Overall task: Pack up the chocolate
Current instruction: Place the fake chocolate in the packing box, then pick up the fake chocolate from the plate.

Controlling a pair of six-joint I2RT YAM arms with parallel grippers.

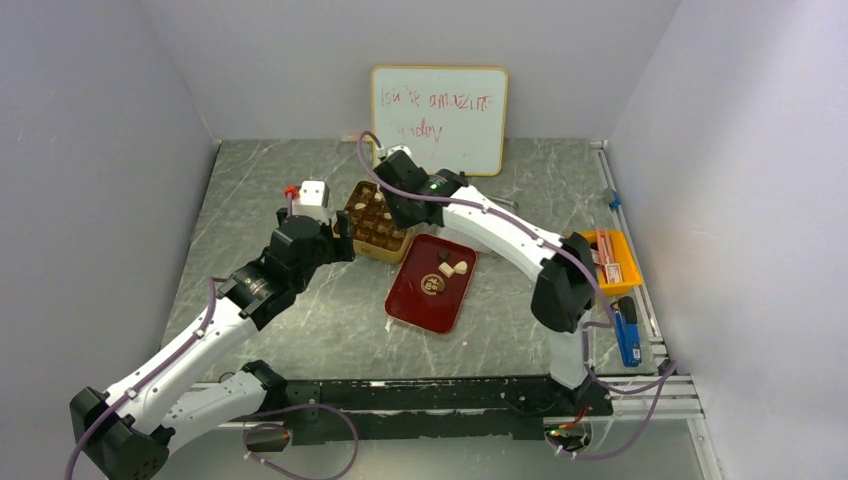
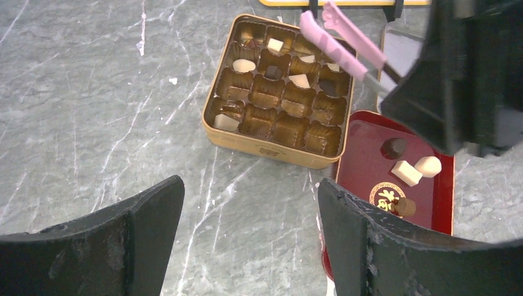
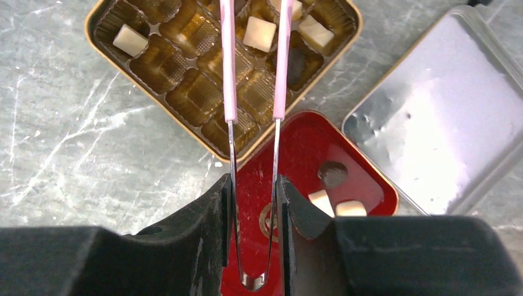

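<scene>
Left tool (image 2: 250,203): spread wide, empty.
Right tool (image 3: 254,191): pinching pink tweezers (image 3: 228,61) over the gold tin (image 2: 271,147).
Chocolate (image 3: 259,34): some in tin, some on red tray (image 2: 370,166).
Risk: thin tweezers may drop a smooth piece.

In the left wrist view, upper centre, a divided box (image 2: 271,150) with a few chocolates (image 2: 275,45) mostly in its far cells, tweezers (image 2: 336,43) above its right side, a tray (image 2: 364,166) just beside its lower right corner carrying loose chocolates (image 2: 407,172), a lid (image 2: 404,52) behind the tray at upper right.
</scene>
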